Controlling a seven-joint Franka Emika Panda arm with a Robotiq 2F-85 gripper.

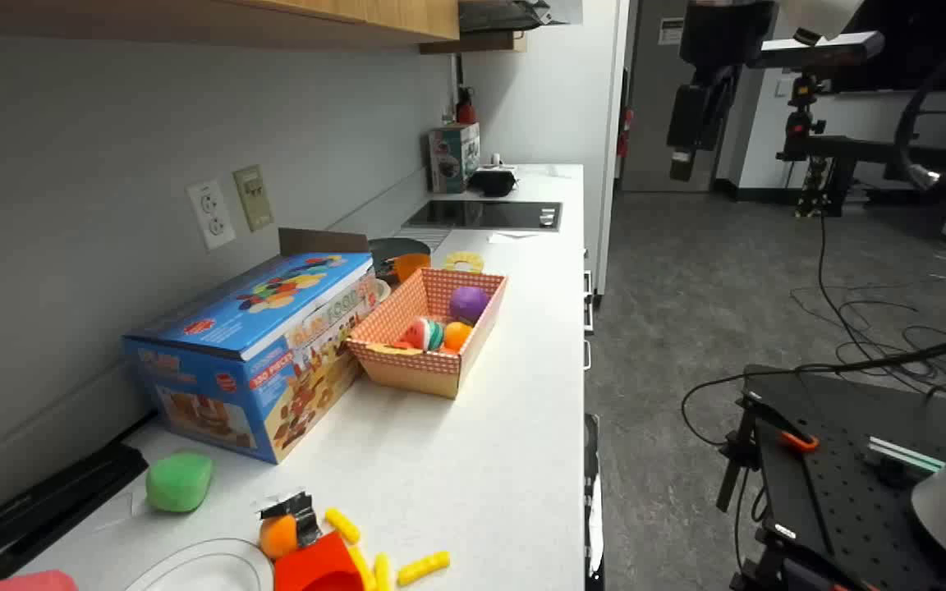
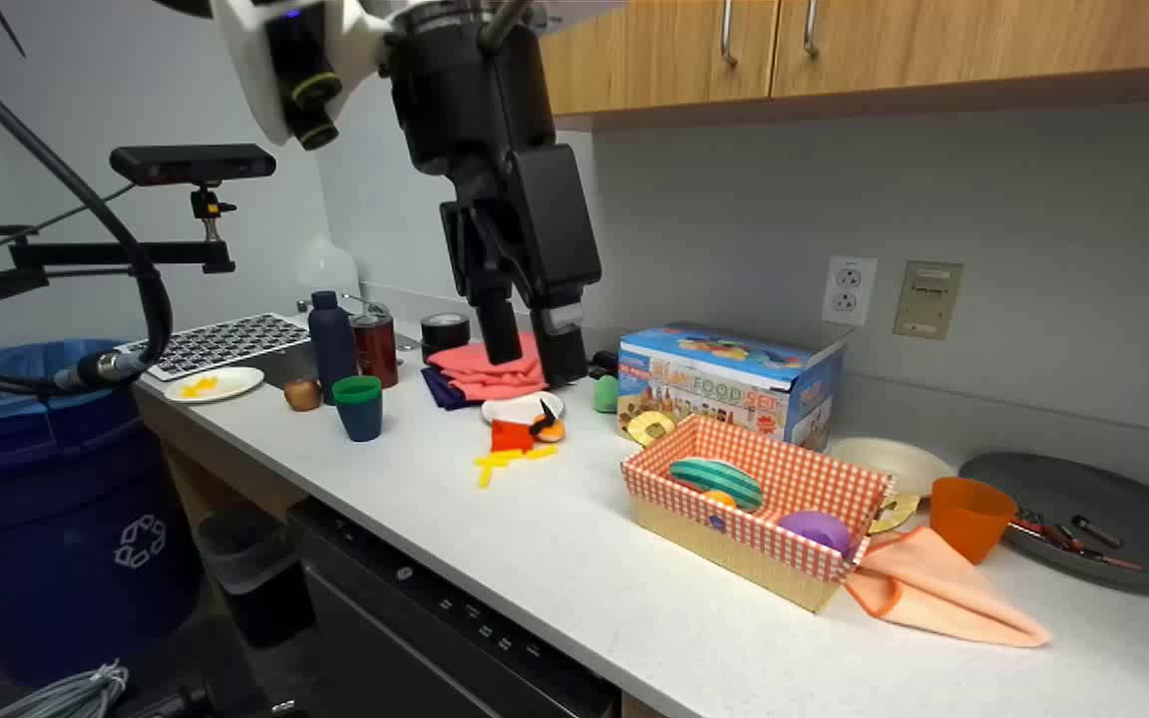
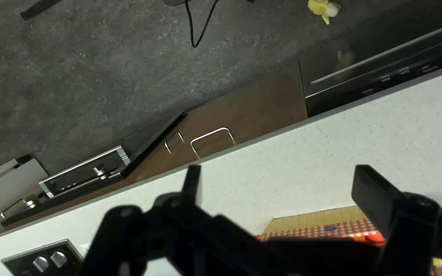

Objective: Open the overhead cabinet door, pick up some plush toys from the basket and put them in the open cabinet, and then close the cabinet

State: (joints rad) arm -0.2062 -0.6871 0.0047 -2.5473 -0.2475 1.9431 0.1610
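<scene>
"The plush toys (image 1: 469,304) lie in your basket (image 2: 734,558) on the tabletop (image 2: 574,538): the purple one at the end nearer the orange cup (image 2: 973,519), the watermelon one (image 2: 717,482) toward the opposite end"

"How does the hand stand?"

"Your hand (image 3: 282,188) is spread wide: in the wrist view the two fingers (image 3: 370,191) are well apart, with a strip of tabletop showing between them. It hangs in the air, higher than the basket"

"And the containers?"

"You have an orange ball (image 1: 456,336) in the checked basket too, just beside the watermelon one. The blue box (image 1: 251,345) stands close by with a dark flap raised; its inside is hidden from you. Small red and dark items lie in the dark pan (image 2: 1083,484). Above the tabletop, the overhead cabinet (image 2: 1013,40) shows you two doors, both closed"

"What's the count?"

"You can make out at least three toys in the basket. Outside it, count one blue box, one orange cup, one dark pan, one green lump (image 1: 180,482) near the box, at least four yellow sticks (image 1: 424,566), and two metal handles (image 2: 810,28), one on each cabinet door"
</scene>
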